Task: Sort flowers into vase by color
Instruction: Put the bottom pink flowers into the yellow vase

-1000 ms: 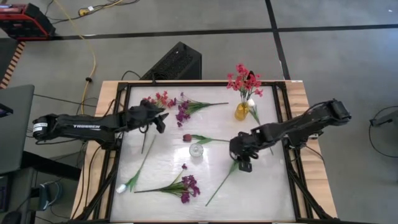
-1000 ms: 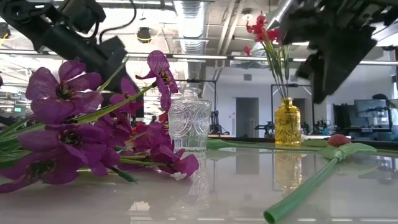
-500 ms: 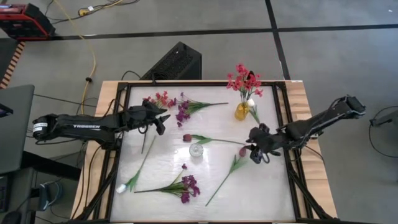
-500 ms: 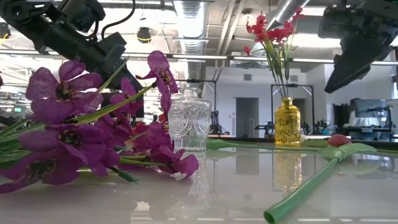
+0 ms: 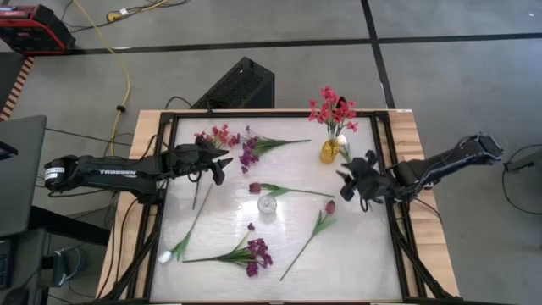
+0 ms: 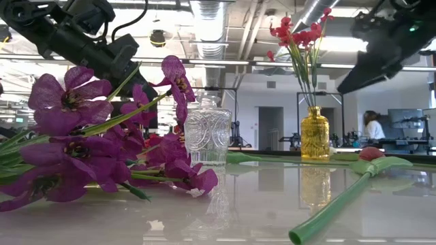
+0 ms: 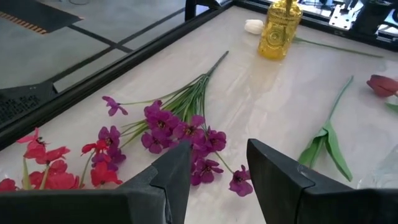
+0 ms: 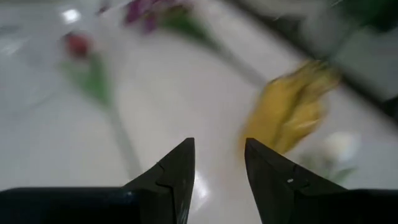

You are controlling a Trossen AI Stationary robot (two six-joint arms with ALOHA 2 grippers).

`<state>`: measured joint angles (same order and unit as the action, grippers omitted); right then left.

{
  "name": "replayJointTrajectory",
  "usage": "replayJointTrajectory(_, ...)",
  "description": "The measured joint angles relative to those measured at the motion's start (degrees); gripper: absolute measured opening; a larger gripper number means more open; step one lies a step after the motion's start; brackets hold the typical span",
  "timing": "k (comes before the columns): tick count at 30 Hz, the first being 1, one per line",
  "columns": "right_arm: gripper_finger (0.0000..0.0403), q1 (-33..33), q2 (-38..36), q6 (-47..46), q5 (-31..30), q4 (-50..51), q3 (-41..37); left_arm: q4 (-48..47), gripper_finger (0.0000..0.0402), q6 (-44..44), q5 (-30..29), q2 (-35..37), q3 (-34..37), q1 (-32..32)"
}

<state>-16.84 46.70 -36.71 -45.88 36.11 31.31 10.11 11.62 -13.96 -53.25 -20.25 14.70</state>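
High view shows the sorting partly done: a yellow vase [image 5: 329, 151] already carries red-pink blossoms [image 5: 332, 108], a small clear glass vase [image 5: 268, 204] stands empty mid-table, and the other flowers lie flat around it. The left gripper [image 5: 219, 161] hangs well above the table on a long, nearly level arm, its fingers [image 7: 278, 177] spread and holding nothing; directly ahead of the fingertips lies a purple spray [image 7: 180, 129], with a loose red-pink stem [image 7: 46, 168] off to one side of them and the yellow vase well beyond. These artificial stems look very light, with thin, springy stalks and soft cloth blossoms that would crush or shed if squeezed, so my judgement is that the hold belongs on the bare green stalk just behind the bloom cluster, where the bundled stalks give the pads something firm; grabbed too far down, the head would droop and swing. The right gripper [image 5: 351, 177] is raised just beside the yellow vase, arm folded in from the table's edge, fingers [image 8: 176, 174] parted and empty; a maroon tulip bud [image 5: 330, 206] on its green stalk lies on the table close to those fingers, and a whitish bud [image 5: 344, 152] lies near the vase's foot. One more purple spray rests farther off.
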Motion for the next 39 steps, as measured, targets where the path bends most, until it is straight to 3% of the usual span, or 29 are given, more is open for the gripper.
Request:
replayJointTrajectory(3,0.0165,2.7,0.1,4.7,-7.5,-1.4,0.0,0.0,0.0144,0.1,0.0,0.0,0.0,0.0)
replayJointTrajectory(6,0.0165,7.5,0.5,12.4,-8.2,-6.5,0.0,-0.1,0.0144,0.3,0.0,0.0,0.0,0.0)
replayJointTrajectory(13,0.0166,21.0,0.5,22.8,2.4,-14.5,0.0,-0.2,0.0144,0.7,0.0,0.0,0.0,0.0)
replayJointTrajectory(20,0.0189,28.4,0.5,27.6,13.1,-18.7,0.0,-0.9,0.0144,0.2,1.2,0.0,0.0,0.0)
replayJointTrajectory(28,0.0236,35.2,0.5,31.3,17.1,-23.4,0.0,-0.7,0.0144,-0.6,1.2,0.0,0.0,0.0)
replayJointTrajectory(31,0.0236,37.3,0.6,32.1,20.9,-23.7,0.0,-0.7,0.0144,-0.6,1.2,0.0,0.0,0.0)
replayJointTrajectory(39,0.0207,38.7,6.0,33.7,23.5,-29.1,-0.7,-0.8,0.0144,-1.3,1.2,0.0,0.0,0.0)
